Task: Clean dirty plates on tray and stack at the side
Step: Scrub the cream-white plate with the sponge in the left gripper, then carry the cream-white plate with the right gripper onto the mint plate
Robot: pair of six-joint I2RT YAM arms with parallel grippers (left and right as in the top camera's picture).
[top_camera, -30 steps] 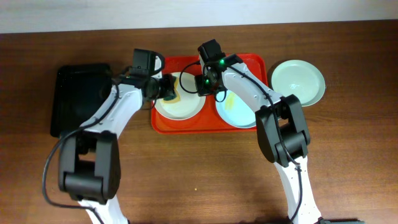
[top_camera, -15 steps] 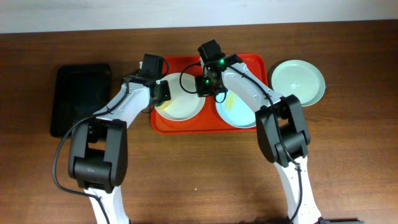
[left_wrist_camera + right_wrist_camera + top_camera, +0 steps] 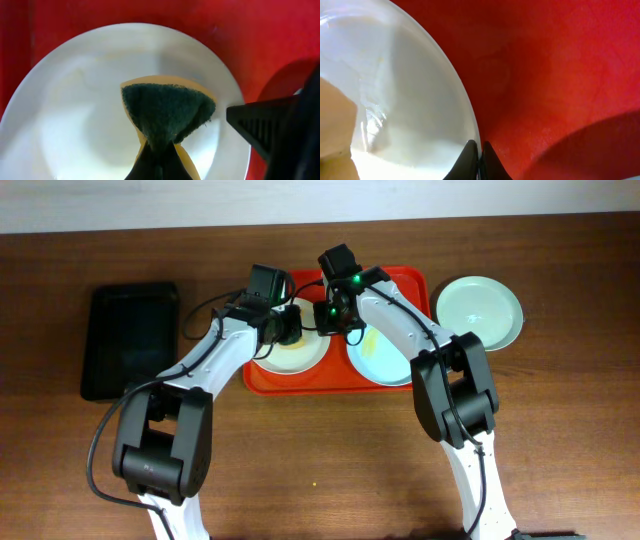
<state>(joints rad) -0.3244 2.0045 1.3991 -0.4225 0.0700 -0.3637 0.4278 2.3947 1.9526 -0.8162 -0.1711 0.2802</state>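
Observation:
A white plate lies in the left half of the red tray. A pale blue-green plate lies in the right half. A second pale blue-green plate rests on the table to the right of the tray. My left gripper is shut on a yellow sponge with a green scouring face, which it presses on the white plate. My right gripper is shut on the white plate's rim over the red tray floor.
A black rectangular tray lies on the brown table at the far left. My right gripper's body shows at the right edge of the left wrist view, close to the sponge.
My left gripper has carried the sponge to the right across the white plate, from its left rim toward its right side. The right arm has not moved.

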